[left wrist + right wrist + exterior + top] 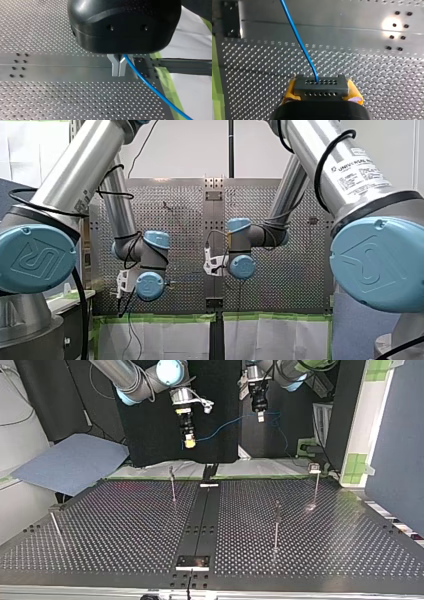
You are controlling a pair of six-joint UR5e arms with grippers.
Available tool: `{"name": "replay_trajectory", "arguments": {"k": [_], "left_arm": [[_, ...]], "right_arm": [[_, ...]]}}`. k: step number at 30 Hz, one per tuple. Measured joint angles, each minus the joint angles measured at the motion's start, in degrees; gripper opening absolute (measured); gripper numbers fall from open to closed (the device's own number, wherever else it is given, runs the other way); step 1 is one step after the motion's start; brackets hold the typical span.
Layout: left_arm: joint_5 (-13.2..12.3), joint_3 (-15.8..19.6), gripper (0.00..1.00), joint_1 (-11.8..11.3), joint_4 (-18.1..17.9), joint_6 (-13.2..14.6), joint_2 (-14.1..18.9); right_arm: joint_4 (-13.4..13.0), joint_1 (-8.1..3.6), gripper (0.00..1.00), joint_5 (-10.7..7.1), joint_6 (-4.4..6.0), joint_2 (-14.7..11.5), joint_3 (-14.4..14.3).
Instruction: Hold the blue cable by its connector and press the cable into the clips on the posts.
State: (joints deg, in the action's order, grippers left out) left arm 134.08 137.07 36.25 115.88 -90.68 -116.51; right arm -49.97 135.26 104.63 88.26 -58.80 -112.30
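Note:
High above the table, the blue cable [226, 424] hangs between my two grippers in the top view. My right gripper [189, 441], at that view's left, is shut on the cable's grey connector [321, 87], which sits between its yellow pads [290, 90]. The cable [297, 37] leaves the connector's top. My left gripper [118, 70] has its metal fingers shut on the cable [155, 92] a short way along. It shows at the top view's right [260, 416]. Thin posts [172, 485] [276, 525] [316, 485] stand on the perforated table [125, 530] well below the cable.
Another thin post [55, 527] leans at the top view's left edge. A flat metal rail [200, 520] runs down the table's middle. A blue sheet [70, 462] lies beyond the table's far left corner. Green tape [170, 87] lines the table's edge.

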Motion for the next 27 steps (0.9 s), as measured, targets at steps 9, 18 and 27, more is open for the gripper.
{"name": "replay_trajectory", "arguments": {"k": [9,18,27], "left_arm": [[-0.3,0.0,0.0,-0.7,4.2,0.0,5.0],[-1.8,-0.2,0.0,-2.9,8.6,-0.3,9.7],[-6.3,-1.8,0.0,-7.4,13.2,0.6,14.5]], "right_arm": [[3.2,0.05,0.0,-1.38,0.43,-4.9,0.2],[3.5,0.04,0.0,-2.45,0.59,-6.1,1.3],[4.4,0.04,0.0,-4.03,0.68,-6.0,2.9]]}}
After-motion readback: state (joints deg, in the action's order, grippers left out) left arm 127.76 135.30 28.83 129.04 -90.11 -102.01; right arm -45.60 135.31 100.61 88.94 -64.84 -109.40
